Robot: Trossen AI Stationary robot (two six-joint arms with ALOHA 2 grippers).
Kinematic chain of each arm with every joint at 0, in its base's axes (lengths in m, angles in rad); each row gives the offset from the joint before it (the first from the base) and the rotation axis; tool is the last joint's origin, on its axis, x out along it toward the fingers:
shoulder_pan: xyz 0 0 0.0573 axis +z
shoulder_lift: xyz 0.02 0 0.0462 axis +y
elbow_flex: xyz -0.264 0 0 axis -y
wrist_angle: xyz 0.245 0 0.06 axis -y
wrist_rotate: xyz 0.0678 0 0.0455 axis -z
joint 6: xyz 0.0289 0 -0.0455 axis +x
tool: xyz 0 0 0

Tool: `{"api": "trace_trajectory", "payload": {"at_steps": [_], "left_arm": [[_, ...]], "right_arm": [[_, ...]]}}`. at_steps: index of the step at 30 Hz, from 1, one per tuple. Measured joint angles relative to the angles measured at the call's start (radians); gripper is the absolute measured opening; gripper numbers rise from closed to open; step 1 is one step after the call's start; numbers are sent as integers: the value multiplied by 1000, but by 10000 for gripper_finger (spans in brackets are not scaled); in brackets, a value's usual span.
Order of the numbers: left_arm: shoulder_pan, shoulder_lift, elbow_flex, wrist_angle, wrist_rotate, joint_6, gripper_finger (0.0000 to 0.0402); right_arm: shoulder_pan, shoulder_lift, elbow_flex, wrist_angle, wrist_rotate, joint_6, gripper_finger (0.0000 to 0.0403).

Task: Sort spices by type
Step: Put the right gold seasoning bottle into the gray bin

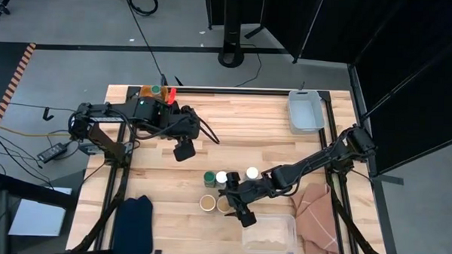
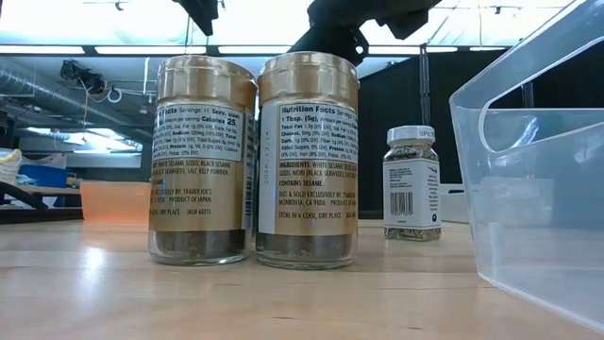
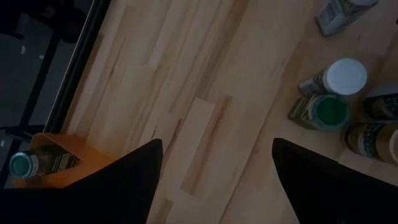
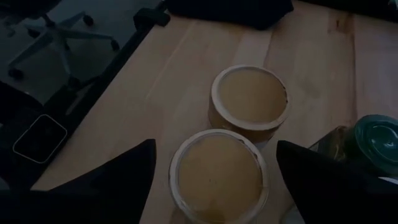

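Two tan-lidded spice jars [image 1: 207,202] [image 1: 223,204] stand side by side on the table near its front; they fill the low view [image 2: 203,161] [image 2: 307,156]. Behind them stand a green-lidded jar [image 1: 209,176] and two white-lidded jars [image 1: 222,177] [image 1: 252,173]. A second green-lidded jar [image 3: 22,163] sits in an orange bin [image 1: 156,90] at the far edge. My right gripper [image 4: 216,149] is open above the nearer tan jar [image 4: 217,174], one finger on each side, touching nothing. My left gripper [image 3: 217,143] hovers open over bare wood [image 1: 183,150].
A clear plastic container [image 1: 269,230] lies right beside the tan jars [image 2: 538,189]. A grey bin [image 1: 306,111] sits at the far right. A dark blue cloth [image 1: 134,218] lies front left and a tan cloth [image 1: 317,213] front right. Bare wood spans the middle.
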Motion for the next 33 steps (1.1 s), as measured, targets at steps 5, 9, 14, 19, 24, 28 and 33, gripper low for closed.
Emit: {"api": "trace_trajectory", "payload": {"at_steps": [5, 9, 14, 19, 24, 28, 33], "left_arm": [[0, 0, 0, 11, 0, 0, 310], [0, 0, 0, 11, 0, 0, 310], [0, 0, 0, 11, 0, 0, 310], [0, 0, 0, 13, 0, 0, 310], [0, 0, 0, 14, 0, -5, 310], [0, 0, 0, 17, 0, -9, 310], [0, 0, 0, 24, 0, -10, 310]], "right_arm": [[0, 0, 0, 1, 2, 1, 338], [0, 0, -2, 4, 6, 1, 338], [-1, 0, -15, 3, 32, 2, 336], [-1, 0, -15, 13, 41, 2, 337], [-3, 11, -15, 33, 45, 11, 334], [-3, 42, -14, 77, 28, 30, 335], [1, 69, -14, 73, 18, 61, 335]]}}
